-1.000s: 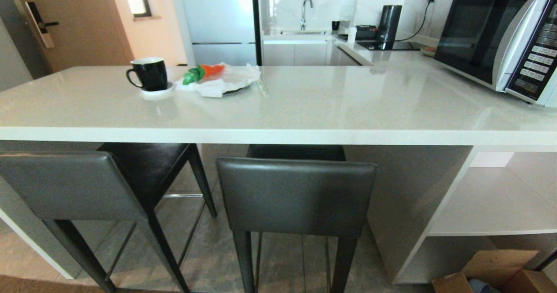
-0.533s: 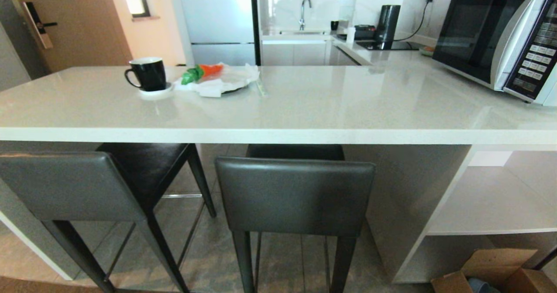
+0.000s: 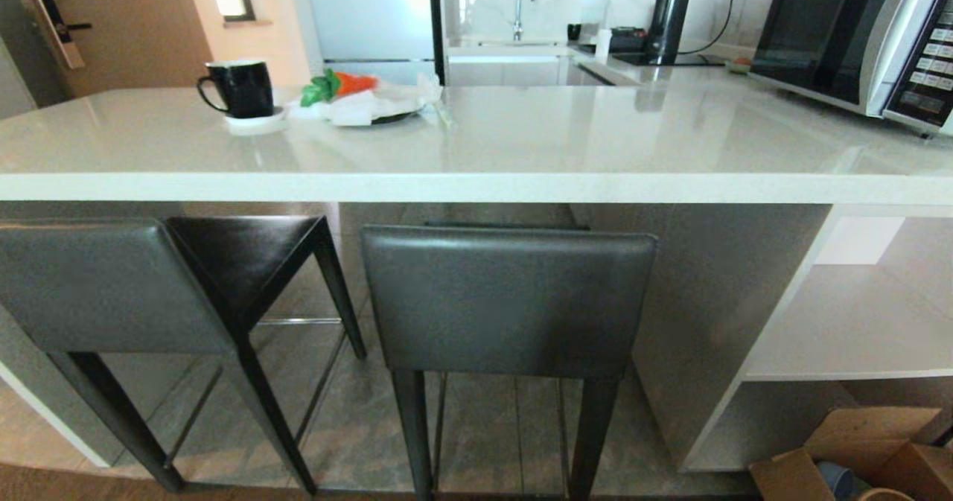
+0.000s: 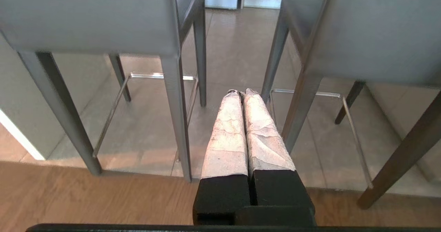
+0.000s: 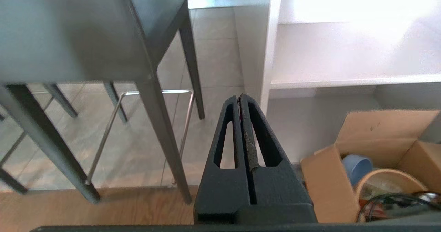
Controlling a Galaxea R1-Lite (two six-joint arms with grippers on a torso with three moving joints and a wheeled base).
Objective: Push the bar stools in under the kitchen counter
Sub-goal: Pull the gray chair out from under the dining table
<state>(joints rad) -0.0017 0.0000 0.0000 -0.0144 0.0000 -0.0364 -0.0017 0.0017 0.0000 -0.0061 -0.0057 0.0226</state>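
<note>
The head view now sits lower than a moment ago: the long glossy off-white stone kitchen counter [image 3: 476,151] shows at a flatter angle and the whole scene has shifted, so the camera has dropped, not the furniture. That probably brings the arms level with the stools for pushing. The two tall bar stools with dark grey leather seats, one to the left [image 3: 112,285] and one at the middle [image 3: 506,300], stand at the counter's near edge, seats partly beneath the slab and backrests out in front; the left one is turned askew. A black mug [image 3: 238,88] rests on the counter. The left gripper [image 4: 241,93], its fingers pressed together on nothing, hangs short of the stools, and the right gripper [image 5: 240,97] is likewise closed and empty
</note>
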